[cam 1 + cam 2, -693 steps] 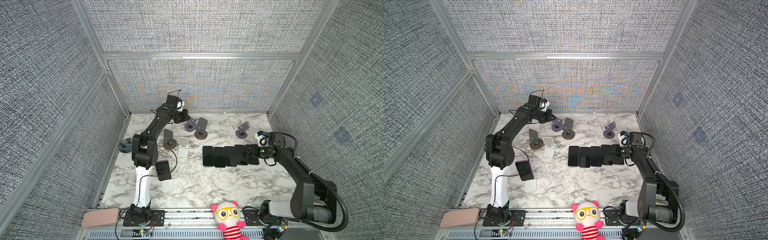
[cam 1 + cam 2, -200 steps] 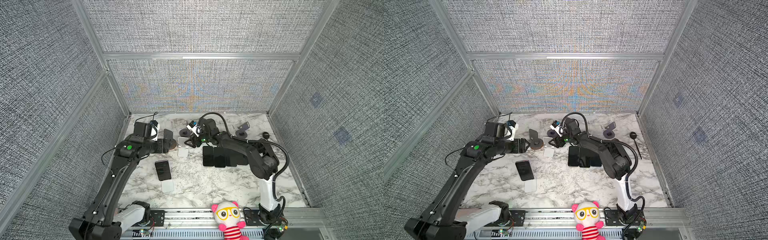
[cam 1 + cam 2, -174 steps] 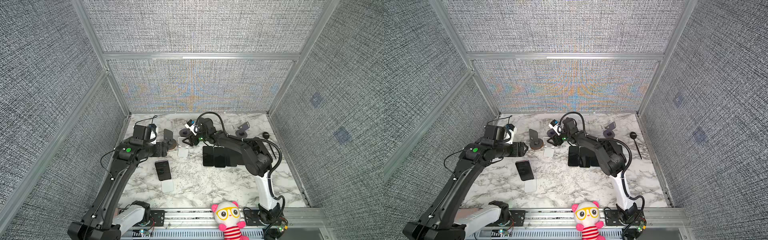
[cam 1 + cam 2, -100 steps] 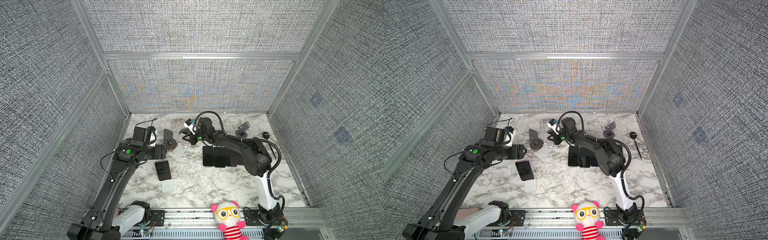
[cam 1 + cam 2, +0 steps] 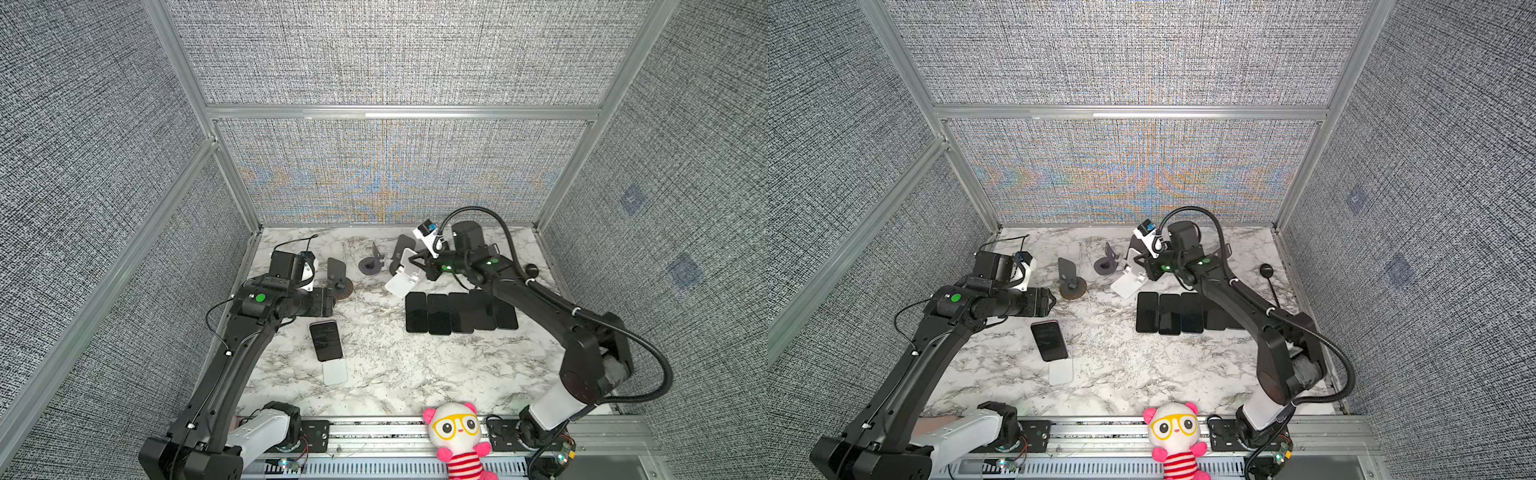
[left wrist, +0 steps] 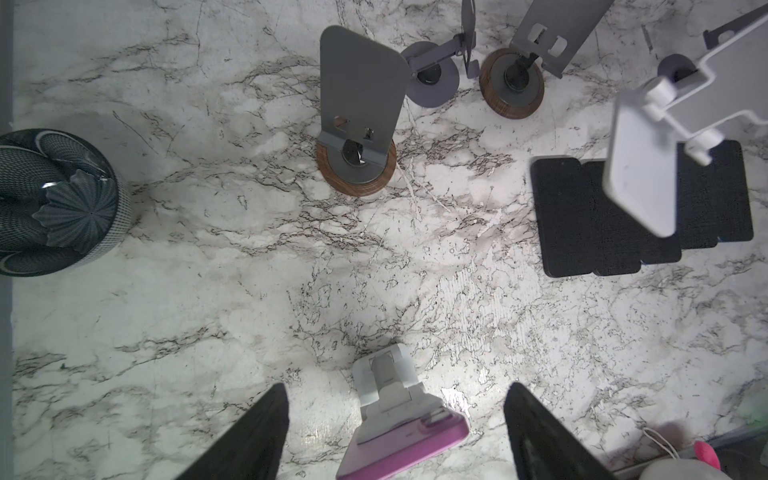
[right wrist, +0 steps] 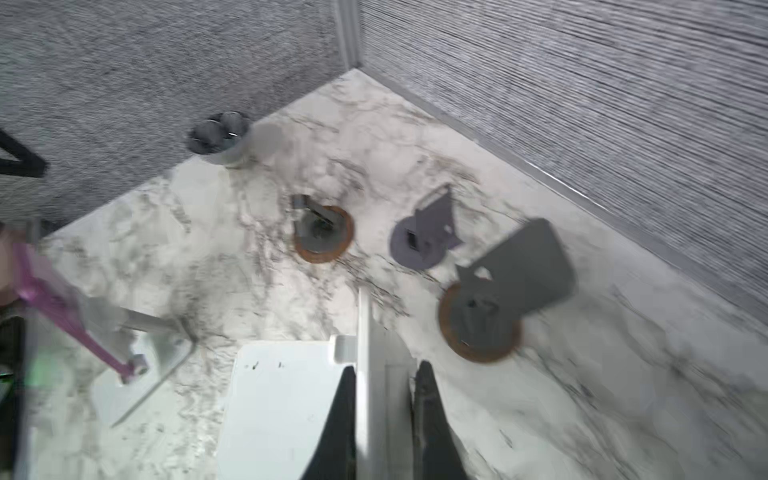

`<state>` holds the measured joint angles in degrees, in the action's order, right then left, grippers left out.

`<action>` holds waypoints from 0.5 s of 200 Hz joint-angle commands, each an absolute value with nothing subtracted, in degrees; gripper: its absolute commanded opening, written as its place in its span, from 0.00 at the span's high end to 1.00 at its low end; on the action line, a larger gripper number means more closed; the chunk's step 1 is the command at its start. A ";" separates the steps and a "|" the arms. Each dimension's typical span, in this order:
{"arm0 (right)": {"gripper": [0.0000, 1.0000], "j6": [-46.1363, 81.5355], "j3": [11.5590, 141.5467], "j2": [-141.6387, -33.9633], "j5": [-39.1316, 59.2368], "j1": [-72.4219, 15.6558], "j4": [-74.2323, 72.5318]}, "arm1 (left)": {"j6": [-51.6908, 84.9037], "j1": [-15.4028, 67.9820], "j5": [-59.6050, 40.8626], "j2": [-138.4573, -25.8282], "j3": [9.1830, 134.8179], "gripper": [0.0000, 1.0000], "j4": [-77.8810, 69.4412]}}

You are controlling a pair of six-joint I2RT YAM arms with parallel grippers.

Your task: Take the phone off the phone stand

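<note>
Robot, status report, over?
Left gripper open near pink phone. It sits on its stand, untouched. Right gripper shut on an empty white stand. Nothing blocking.

1. Right gripper (image 5: 419, 266) clamped on a tilted white stand (image 5: 402, 277).
2. Row of black phones (image 5: 459, 312) lies flat just under that gripper's arm, on the side toward its base.
3. Left gripper (image 5: 331, 301) just beside wood-base stand (image 5: 340, 284).
4. Phone (image 5: 326, 340) leaning on phone stand (image 5: 335, 371), near left gripper, toward its base.
</note>
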<state>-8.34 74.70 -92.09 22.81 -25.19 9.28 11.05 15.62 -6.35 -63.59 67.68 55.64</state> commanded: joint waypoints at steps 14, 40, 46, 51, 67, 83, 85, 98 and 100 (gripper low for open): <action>1.00 -10.27 69.74 -92.19 8.35 -18.33 2.81 | 9.85 15.57 -4.28 -64.73 67.96 0.17 55.70; 1.00 -9.89 68.63 -99.15 3.08 -15.76 -10.02 | 9.58 15.60 -7.27 -65.07 67.08 0.18 53.53; 1.00 -9.60 69.27 -101.01 3.16 -15.51 -11.78 | 9.77 15.56 -7.37 -65.04 66.98 0.18 53.29; 1.00 -9.39 69.91 -102.53 3.16 -15.44 -13.11 | 9.86 15.56 -7.36 -65.03 66.97 0.18 53.10; 1.00 -8.25 72.98 -107.38 3.69 -15.16 -14.76 | 10.09 15.62 -7.38 -64.78 66.80 0.18 52.89; 1.00 -7.21 73.90 -110.38 3.07 -15.13 -17.70 | 10.69 15.56 -6.53 -64.47 66.67 0.18 53.09; 1.00 -7.08 73.74 -110.67 3.01 -15.12 -18.31 | 10.78 15.62 -6.51 -64.37 66.63 0.18 53.13; 1.00 -6.50 72.72 -111.54 2.21 -15.14 -21.37 | 10.92 15.56 -6.85 -64.00 66.28 0.18 53.20; 1.00 -6.61 72.78 -111.49 2.05 -15.19 -21.12 | 10.93 15.62 -6.88 -63.94 66.21 0.18 53.22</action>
